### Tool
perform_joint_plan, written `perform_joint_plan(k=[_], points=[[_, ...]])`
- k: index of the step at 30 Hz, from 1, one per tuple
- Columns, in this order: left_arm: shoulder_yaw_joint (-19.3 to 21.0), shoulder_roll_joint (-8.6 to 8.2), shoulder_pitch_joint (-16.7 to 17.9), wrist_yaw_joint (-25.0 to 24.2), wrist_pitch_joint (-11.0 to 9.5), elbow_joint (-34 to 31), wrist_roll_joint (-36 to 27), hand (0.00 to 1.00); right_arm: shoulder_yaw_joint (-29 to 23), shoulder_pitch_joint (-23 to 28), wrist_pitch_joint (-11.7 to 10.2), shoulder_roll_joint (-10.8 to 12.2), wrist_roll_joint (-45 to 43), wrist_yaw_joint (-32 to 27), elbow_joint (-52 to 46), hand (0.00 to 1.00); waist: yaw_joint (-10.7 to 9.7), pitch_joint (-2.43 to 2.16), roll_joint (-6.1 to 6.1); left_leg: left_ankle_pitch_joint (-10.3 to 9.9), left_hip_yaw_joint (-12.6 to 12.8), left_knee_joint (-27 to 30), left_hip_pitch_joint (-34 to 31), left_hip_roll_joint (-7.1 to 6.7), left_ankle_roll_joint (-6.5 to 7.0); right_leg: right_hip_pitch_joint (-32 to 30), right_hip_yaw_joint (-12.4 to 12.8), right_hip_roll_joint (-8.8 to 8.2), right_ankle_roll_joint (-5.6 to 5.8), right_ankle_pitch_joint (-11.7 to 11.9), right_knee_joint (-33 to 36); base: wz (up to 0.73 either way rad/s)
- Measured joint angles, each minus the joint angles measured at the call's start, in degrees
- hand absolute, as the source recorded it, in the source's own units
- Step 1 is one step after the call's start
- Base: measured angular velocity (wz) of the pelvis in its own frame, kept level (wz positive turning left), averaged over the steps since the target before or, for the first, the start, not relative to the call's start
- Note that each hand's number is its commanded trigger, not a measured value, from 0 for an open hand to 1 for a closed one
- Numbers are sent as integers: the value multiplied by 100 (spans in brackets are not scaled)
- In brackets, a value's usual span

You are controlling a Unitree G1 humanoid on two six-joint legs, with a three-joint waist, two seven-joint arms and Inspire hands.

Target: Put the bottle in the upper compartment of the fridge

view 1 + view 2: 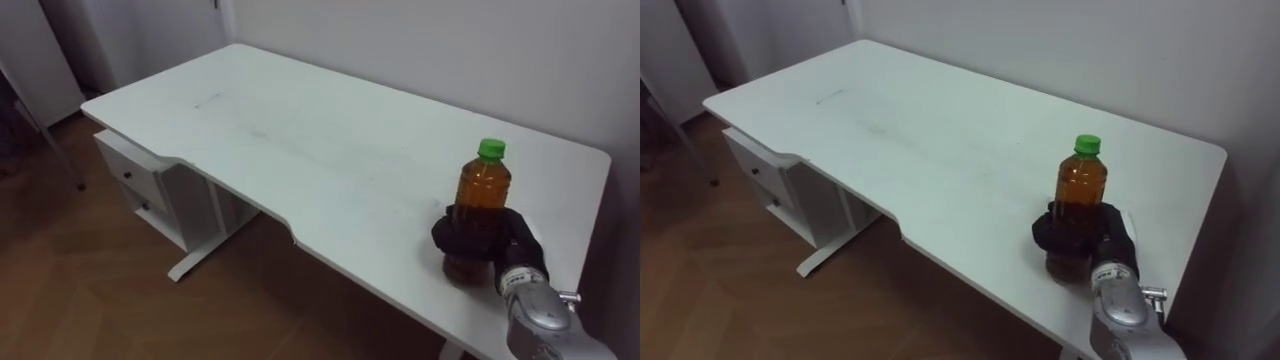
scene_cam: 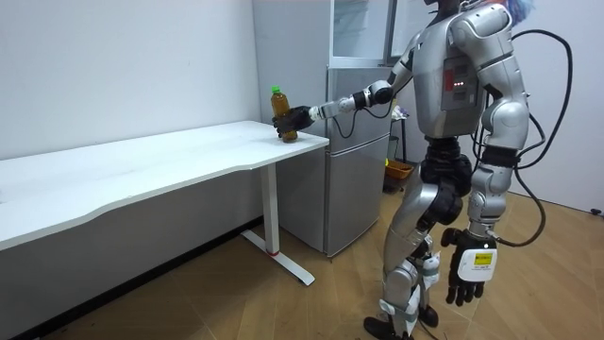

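The white table (image 1: 300, 140) runs along the wall, and a tall fridge (image 2: 359, 151) stands just beside its end. The robot stands in front of the fridge. The bottle (image 1: 483, 195) is upright near that end of the table, full of amber liquid, so it is probably rather heavy. Its smooth plastic may slip. The right hand (image 1: 475, 238) has its fingers curled around the lower body, which seems a good place. The left hand (image 2: 469, 269) hangs relaxed by the leg. The green cap (image 1: 490, 149) is on.
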Motion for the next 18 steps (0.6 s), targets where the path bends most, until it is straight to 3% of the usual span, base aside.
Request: perform_joint_plan(k=[11, 18], points=[[232, 27, 74, -124, -109, 207, 64, 0, -3, 149, 95, -33, -169, -27, -779, 100, -86, -15, 17, -2, 6, -127, 301, -20, 6, 287, 28, 16, 22, -1, -128, 0], [472, 119, 213, -125, -111, 142, 67, 0, 15, 339, 99, -220, -238, -31, -2006, 100, -222, -96, -64, -2, 103, -369, 773, -17, 7, 652, 185, 14, 44, -6, -254, -8]])
